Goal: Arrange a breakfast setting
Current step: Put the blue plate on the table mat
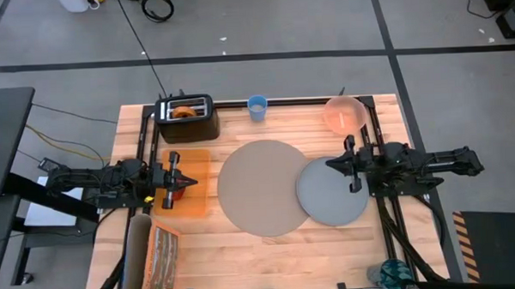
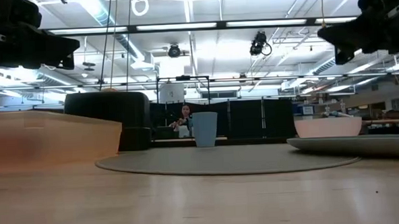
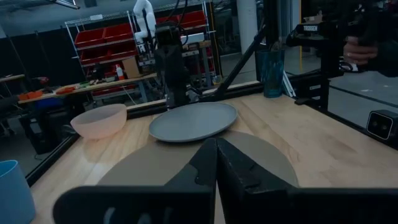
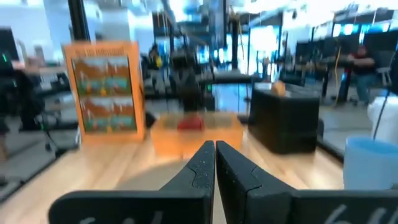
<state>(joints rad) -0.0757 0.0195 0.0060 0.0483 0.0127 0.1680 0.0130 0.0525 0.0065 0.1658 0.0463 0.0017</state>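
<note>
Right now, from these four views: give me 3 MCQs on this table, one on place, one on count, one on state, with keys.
1. Where does the grey plate lie?
A. inside the toaster
B. overlapping the round mat's edge on the right arm's side
C. on the orange board

2. How many blue cups stand on the table?
A. one
B. two
C. three

3. How are the left tool's fingers?
A. spread wide
C. shut, empty
B. clamped on the cup

Key:
1 B, the high view shows the plate's rim over the mat.
2 A, a single cup, by the table's far edge.
3 C, the left wrist view shows the fingers together with nothing between.
</note>
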